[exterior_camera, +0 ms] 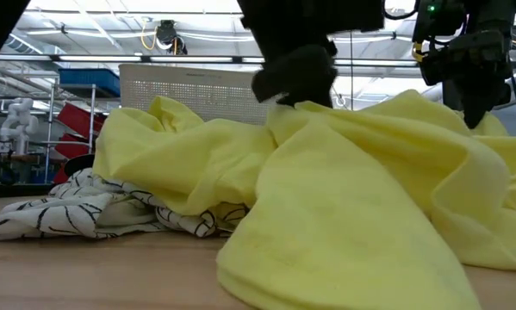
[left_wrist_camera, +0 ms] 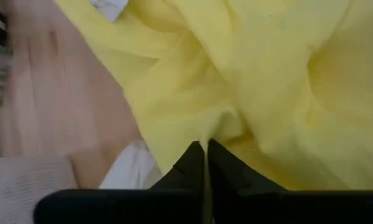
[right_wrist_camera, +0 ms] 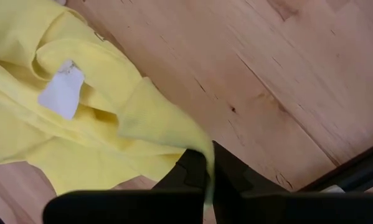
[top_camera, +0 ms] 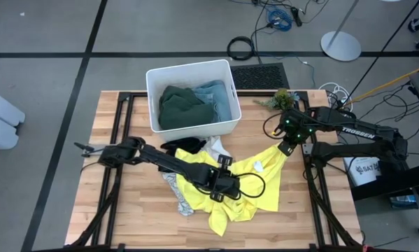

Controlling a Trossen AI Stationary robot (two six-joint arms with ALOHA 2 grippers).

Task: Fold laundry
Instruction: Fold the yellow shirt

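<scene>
Yellow garment lies crumpled at the counter's centre, stretched between two pinches: left gripper clenched on its middle, right gripper grasping its far-right corner.

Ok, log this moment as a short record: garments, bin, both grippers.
yellow garment: spread crumpled on the table, between both grippers
left gripper: shut on a fold of the yellow garment, mid-table
right gripper: shut on the yellow garment's edge, lifting it at the right side
patterned garment: white with dark lines, partly under the yellow one
black garment: in front of the bin, partly covered
bin: white, at the table's far side, holding the green garment and the blue garment
</scene>
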